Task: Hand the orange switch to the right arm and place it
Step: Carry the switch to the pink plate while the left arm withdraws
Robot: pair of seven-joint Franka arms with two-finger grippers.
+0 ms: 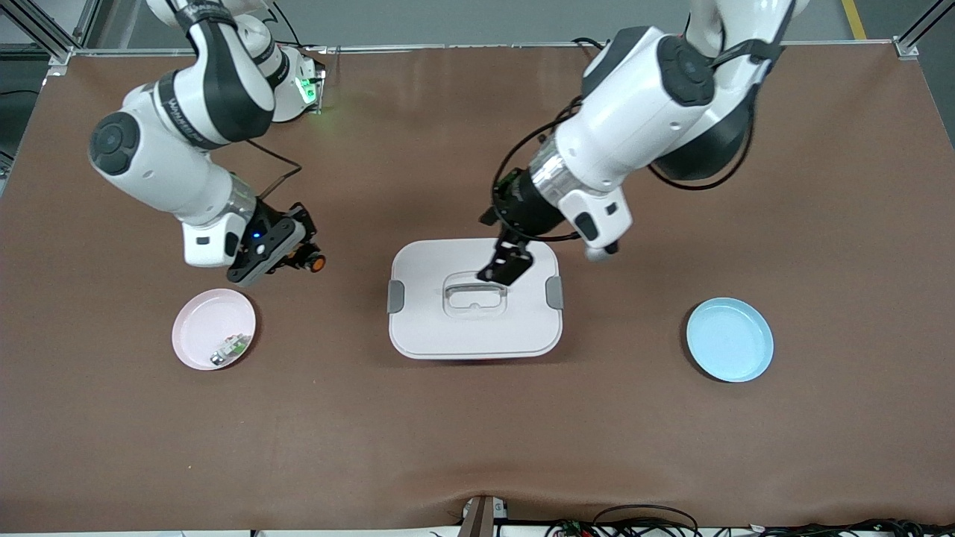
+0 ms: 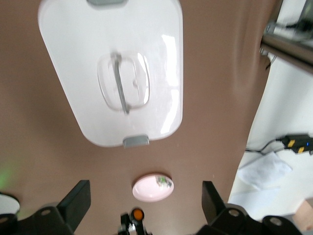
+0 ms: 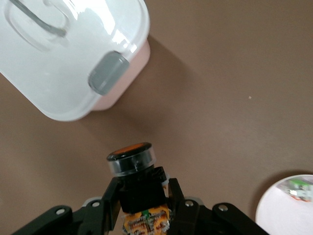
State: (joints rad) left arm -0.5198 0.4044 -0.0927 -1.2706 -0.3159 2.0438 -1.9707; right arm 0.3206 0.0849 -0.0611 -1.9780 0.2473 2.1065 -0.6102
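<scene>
Right wrist view: right gripper clamps orange switch.

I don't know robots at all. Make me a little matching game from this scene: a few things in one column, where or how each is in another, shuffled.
Things:
1. orange switch
2. left gripper
3. small green-white-silver part
4. blue plate

States:
A. lies on the pink plate
B. bare, toward the left arm's end of the table
C. clamped in the right gripper
D. open, over the white lidded box

Pairs: 1-C, 2-D, 3-A, 4-B
</scene>
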